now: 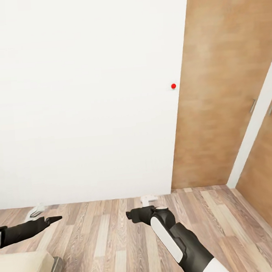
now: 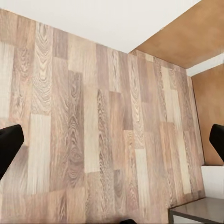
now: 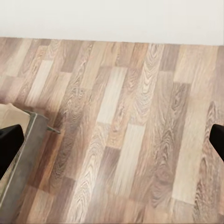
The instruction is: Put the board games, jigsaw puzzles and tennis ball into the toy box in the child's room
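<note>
A white wall fills most of the head view, with a small red dot at about 1 o'clock and wooden doors beyond it. Plank floor runs below. The bed, beige mattress on a dark frame, shows its corner at 7 o'clock; none of the toys lie on that corner. The left gripper hangs over the floor at 8 o'clock, the right gripper near 6 o'clock. Both sets of jaws stand wide apart, holding nothing, in the wrist views.
</note>
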{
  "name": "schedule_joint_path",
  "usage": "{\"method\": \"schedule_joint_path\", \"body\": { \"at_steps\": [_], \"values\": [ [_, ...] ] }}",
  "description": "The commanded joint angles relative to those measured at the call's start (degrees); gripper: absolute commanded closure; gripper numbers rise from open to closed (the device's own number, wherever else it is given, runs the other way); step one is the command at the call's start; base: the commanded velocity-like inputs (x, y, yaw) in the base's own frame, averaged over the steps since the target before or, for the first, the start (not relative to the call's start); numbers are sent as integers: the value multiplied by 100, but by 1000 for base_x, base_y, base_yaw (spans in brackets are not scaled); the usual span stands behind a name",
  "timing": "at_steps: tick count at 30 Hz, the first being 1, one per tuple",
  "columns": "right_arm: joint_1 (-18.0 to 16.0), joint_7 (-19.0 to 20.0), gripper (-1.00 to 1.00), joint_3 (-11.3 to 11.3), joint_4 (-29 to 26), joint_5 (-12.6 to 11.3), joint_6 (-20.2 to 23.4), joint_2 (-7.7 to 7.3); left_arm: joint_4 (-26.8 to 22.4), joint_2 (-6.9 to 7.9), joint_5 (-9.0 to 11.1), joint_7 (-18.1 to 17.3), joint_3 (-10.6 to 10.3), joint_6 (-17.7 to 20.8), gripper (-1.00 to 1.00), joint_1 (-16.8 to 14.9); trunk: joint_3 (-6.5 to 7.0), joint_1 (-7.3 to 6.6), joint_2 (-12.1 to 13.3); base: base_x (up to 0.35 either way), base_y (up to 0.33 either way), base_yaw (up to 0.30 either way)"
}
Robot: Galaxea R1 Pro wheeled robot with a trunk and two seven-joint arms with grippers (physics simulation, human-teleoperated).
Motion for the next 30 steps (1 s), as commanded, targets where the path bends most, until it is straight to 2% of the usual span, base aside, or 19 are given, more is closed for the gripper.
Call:
{"method": "schedule_joint_path", "body": {
  "at_steps": [1, 7, 14, 25, 30],
  "values": [
    [-7, -59, -100, 10, 2, -59, 11, -1, -2, -4, -57, -48, 26, 40, -100, -10, -9, 6, -12, 198, 183, 278],
    [-7, -63, -100, 19, 15, -51, -11, -2, -2, -2, -51, -54, 26, 30, -100, -10, 13, 6, -12, 196, 83, 278],
    [-7, -60, -100, 19, 91, -40, -24, -3, -1, -2, -49, -52, 25, 28, -100, -10, 29, 6, -12, 51, 6, 270],
    [-7, -86, -100, 13, 102, -45, -34, 3, -1, -7, -52, -41, 26, 36, -100, -10, 30, 6, -12, 124, -188, 51],
    [-7, -95, -100, 15, 102, -38, -36, 3, -1, -8, -56, -40, 26, 38, -100, -10, 38, 6, -12, 207, -49, 140]
  ]
}}
